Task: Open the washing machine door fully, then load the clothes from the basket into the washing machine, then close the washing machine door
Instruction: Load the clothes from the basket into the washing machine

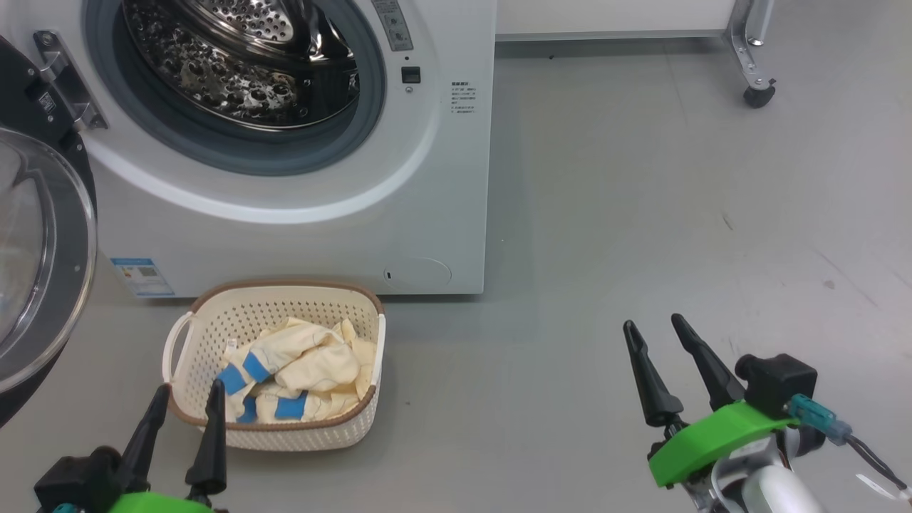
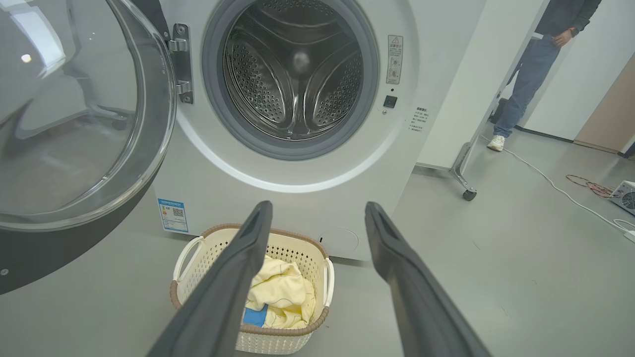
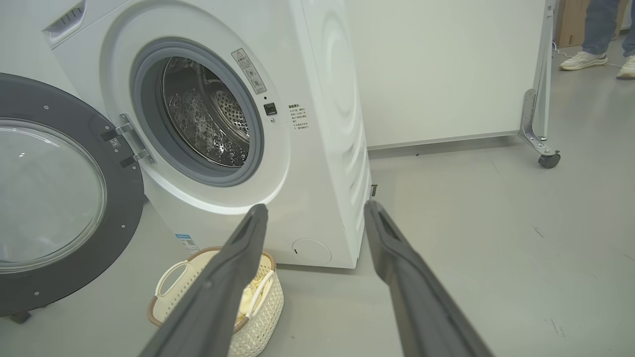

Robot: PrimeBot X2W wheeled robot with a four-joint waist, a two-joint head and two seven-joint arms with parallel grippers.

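**Door swung wide; clothes to be lifted from the basket**

The washing machine door [image 3: 49, 193] is seen swung wide to the left of the washing machine [image 1: 299, 242], and the steel drum [image 1: 242, 64] is exposed with no cloth seen inside. The opening step is judged done; loading is judged to be the step in hand, not yet begun. The basket [image 1: 285, 288] stands on the floor [image 1: 641, 214] just in front of the machine, below the opening, and the clothes [image 1: 306, 363] lie heaped inside it.

The left gripper [image 1: 189, 387] is held by the basket's near left corner, its fingers spread and empty. The right gripper [image 1: 653, 322] is held well to the right over bare floor, its fingers likewise parted with nothing between them.

The heap is best taken at its highest bunch, so that a thick fold is gripped and not a single layer. The rim and the loop handle [image 1: 171, 342] should be avoided, since so light a basket could be dragged or tipped. The garments look tangled, so a straight lift is advised until trailing ends are clear of the rim. The cloth should be let go well past the grey gasket [image 1: 235, 153], so that nothing is left over the lip to be trapped by the door.
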